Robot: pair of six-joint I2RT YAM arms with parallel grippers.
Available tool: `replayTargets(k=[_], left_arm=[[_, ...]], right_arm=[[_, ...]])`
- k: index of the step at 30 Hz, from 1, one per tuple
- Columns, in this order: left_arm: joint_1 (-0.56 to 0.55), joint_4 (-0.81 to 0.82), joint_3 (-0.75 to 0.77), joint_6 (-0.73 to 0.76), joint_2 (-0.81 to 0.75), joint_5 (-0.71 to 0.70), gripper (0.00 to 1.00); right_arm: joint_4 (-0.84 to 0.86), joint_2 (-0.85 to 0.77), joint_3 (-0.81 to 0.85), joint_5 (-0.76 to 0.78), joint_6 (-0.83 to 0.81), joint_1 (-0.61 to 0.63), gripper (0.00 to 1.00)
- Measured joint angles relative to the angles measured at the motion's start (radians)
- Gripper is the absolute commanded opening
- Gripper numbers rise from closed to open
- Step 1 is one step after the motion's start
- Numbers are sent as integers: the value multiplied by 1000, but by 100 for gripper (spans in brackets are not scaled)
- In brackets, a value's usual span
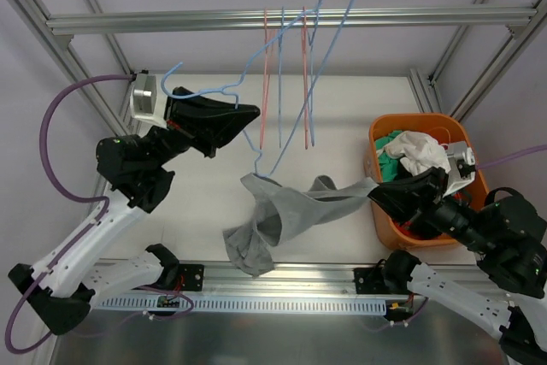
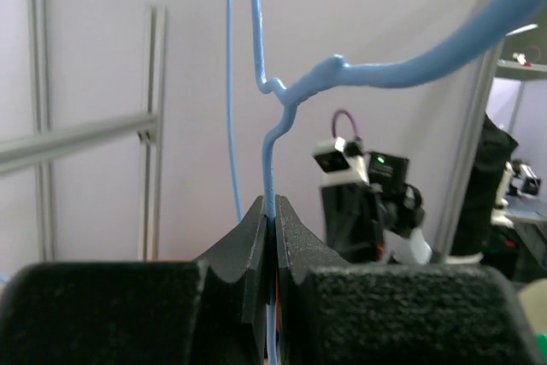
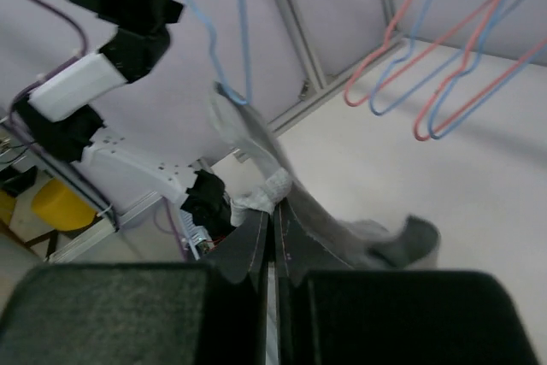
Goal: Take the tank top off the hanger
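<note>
The grey tank top (image 1: 265, 220) hangs by one strap from the lower corner of a light blue wire hanger (image 1: 295, 138), held up in the air. My left gripper (image 1: 248, 114) is shut on the hanger wire. In the left wrist view the fingertips (image 2: 273, 208) pinch the blue wire (image 2: 268, 156). My right gripper (image 1: 376, 191) is shut on the tank top's other end and holds it stretched to the right. In the right wrist view the grey cloth (image 3: 342, 224) runs from the jaws (image 3: 273, 214) up to the hanger's corner (image 3: 229, 91).
Several red and blue empty hangers (image 1: 282, 83) hang from the overhead rail (image 1: 171, 20) behind the held hanger. An orange basket (image 1: 380, 138) with clothes stands at the right. Aluminium frame posts (image 1: 444, 66) stand at the table's far corners.
</note>
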Motion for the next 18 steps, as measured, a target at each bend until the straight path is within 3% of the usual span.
replayTargets(k=[5, 10, 11, 12, 13, 14, 15, 16, 18], left_arm=[[-26, 174, 17, 64, 98, -111, 0], [-26, 119, -3, 150, -16, -153, 0], [-26, 54, -10, 177, -72, -167, 0], [-26, -16, -13, 207, -134, -185, 0], [-26, -95, -13, 236, -197, -211, 0], [-26, -178, -13, 264, -257, -241, 0], [-26, -259, -11, 288, -323, -277, 0], [-26, -329, -10, 306, -372, -306, 0], [-26, -507, -2, 333, -467, -381, 0]], right_arm=[[-18, 76, 35, -182, 4, 0, 0], [-19, 249, -106, -223, 12, 45, 2], [-27, 261, -141, -216, 13, 53, 10], [-39, 272, -173, -205, 17, 66, 34], [-49, 265, -202, -192, 27, 73, 42], [-50, 249, -232, -172, 31, 76, 56], [-51, 225, -261, -150, 33, 77, 89], [-51, 207, -281, -129, 44, 76, 99], [-58, 167, -325, -87, 43, 76, 99]])
